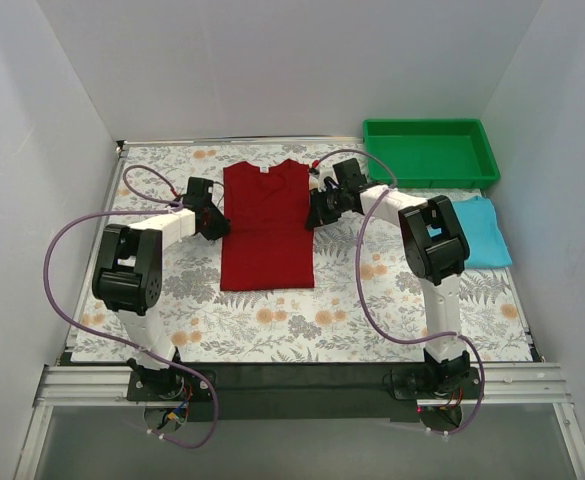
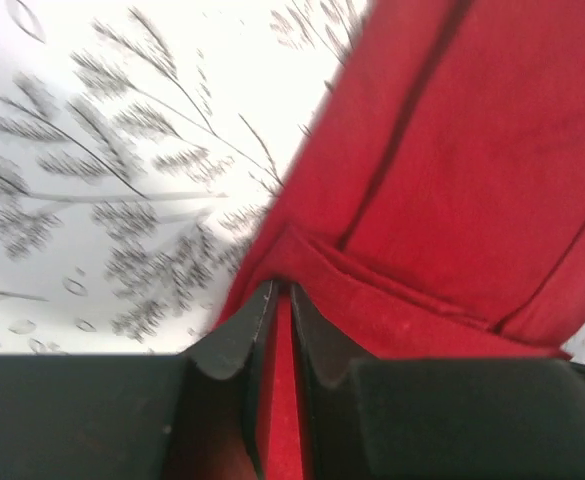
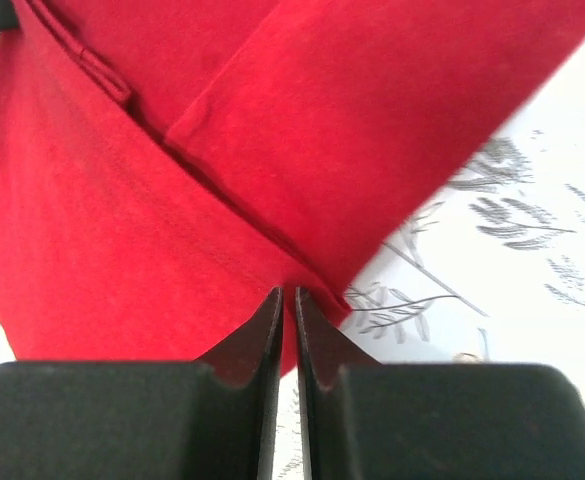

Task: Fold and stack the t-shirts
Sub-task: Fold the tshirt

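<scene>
The dark red t-shirt (image 1: 267, 235) lies flat on the middle of the table as a long rectangle, collar at the far end and sleeves turned in. My left gripper (image 1: 217, 222) is at its left edge. In the left wrist view that gripper (image 2: 282, 290) is slightly open around a fold of the red cloth (image 2: 452, 150), which shows between the jaws. My right gripper (image 1: 314, 212) is at the right edge. Its tips (image 3: 289, 292) pinch the hem of the red cloth (image 3: 122, 220), with the jaws almost together. The turquoise t-shirt (image 1: 482, 235) lies folded at the right side.
A green plastic tray (image 1: 430, 125) stands at the back right, just beyond the turquoise shirt. The floral tablecloth (image 1: 272, 320) covers the table. White walls close in on the left, back and right.
</scene>
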Controlling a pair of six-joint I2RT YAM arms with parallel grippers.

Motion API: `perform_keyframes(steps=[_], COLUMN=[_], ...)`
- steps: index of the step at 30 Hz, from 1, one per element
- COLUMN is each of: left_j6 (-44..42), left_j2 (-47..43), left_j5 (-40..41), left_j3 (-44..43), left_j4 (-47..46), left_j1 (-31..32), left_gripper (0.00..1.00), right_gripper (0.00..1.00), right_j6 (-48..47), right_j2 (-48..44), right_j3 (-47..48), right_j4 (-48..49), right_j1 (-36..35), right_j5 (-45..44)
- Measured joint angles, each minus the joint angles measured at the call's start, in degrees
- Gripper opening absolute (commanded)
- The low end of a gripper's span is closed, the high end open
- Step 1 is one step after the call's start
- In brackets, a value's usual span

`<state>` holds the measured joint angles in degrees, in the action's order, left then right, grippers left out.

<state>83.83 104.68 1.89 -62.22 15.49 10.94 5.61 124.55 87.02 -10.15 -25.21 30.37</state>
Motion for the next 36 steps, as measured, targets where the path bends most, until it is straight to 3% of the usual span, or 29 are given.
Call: perform_keyframes(steps=[2,6,10,14,19,23,29,36], left_j6=[-0.07,-0.59,-1.38,-1.79,-1.03,1.16,5.40,10.56], left_j2=[0.20,-0.90,-7.61,-21.22,-32.50,-31.56,-29.83,-31.91], left_j5=[-0.04,-0.92,-2.49,-5.60,-10.60,-12.92,-12.70,-13.00], left_j3=[-0.24,-0.24,2.91,9.31,18.71,27.80,33.27,36.81], left_j4=[0.04,1.22,4.13,5.97,4.26,2.47,-1.01,-4.55], left_j1=[-0.90,-1.46,-0.96,0.96,3.28,3.37,3.02,1.51], left_gripper=[0.26,0.37,0.40,0.40,0.31,0.20,0.08,0.06], right_gripper=[0.15,0.22,0.25,0.25,0.18,0.11,0.03,0.02], right_j6=[0.02,0.55,2.64,6.75,10.45,11.96,12.37,13.11], right_j2=[0.00,-2.43,-10.95,-20.41,-21.66,-17.20,-9.25,-8.00], right_j3=[0.11,-1.95,-8.11,-15.61,-20.22,-22.01,-23.76,-27.80], right_j4=[0.07,0.00,0.57,5.07,11.32,14.40,16.48,22.40], right_j1=[0.26,0.39,-0.70,-3.96,-10.69,-14.75,-14.12,-11.17], right_j5=[-0.20,-0.63,1.03,6.16,11.47,14.05,14.60,18.49])
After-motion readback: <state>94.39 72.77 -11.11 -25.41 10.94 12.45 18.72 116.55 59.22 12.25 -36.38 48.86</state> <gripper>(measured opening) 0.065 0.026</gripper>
